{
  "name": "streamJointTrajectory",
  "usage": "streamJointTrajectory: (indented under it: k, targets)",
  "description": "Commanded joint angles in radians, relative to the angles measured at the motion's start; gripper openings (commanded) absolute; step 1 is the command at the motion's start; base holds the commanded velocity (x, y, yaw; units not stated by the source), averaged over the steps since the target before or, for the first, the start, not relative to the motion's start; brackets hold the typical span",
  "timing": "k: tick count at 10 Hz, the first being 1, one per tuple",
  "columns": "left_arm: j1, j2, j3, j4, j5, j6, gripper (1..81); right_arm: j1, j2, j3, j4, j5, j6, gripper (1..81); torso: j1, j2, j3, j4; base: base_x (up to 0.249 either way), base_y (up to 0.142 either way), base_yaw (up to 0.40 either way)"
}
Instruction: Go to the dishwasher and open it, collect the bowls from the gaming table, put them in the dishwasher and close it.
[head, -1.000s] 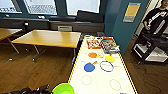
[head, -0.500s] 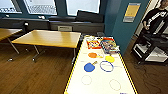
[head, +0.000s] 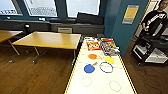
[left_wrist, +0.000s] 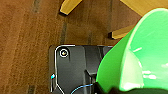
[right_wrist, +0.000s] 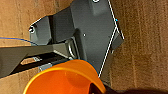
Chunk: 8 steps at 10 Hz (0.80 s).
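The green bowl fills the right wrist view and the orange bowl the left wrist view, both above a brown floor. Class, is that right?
No, the views are swapped. The left wrist view shows the green bowl, and the right wrist view shows the orange bowl. The rest holds: both bowls are seen above the brown floor.

green bowl (left_wrist: 140, 55) cropped at frame edge, orange bowl (right_wrist: 62, 80) likewise, box prints (head: 102, 45) blurred
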<state>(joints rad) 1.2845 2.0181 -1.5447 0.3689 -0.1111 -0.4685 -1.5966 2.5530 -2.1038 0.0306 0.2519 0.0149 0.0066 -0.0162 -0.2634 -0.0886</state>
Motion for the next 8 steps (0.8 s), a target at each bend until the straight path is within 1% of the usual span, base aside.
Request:
streamJointTrajectory:
  k: [1,3,6,8]
  targets:
    - [0.049,0.060,-0.096,0.085,-0.029,0.004,1.0,-0.003,0.003,-0.025,-0.018,-0.056,-0.006,1.0,0.000,0.000,0.070,0.000,0.000,0.000,0.000]
    - [0.083,0.133,-0.193,0.096,-0.027,0.004,1.0,-0.006,0.031,-0.062,-0.018,-0.056,-0.009,1.0,0.000,0.000,0.124,0.000,0.000,0.000,0.000]
    - [0.111,0.254,-0.351,0.104,-0.013,0.004,1.0,-0.006,0.037,-0.067,-0.018,-0.059,-0.009,1.0,-0.002,-0.002,0.197,0.000,0.000,0.000,0.000]
    - [0.120,0.306,-0.416,0.113,-0.001,0.004,1.0,-0.001,0.037,-0.074,-0.018,-0.060,-0.009,1.0,-0.003,-0.002,0.236,0.000,0.000,0.000,0.000]
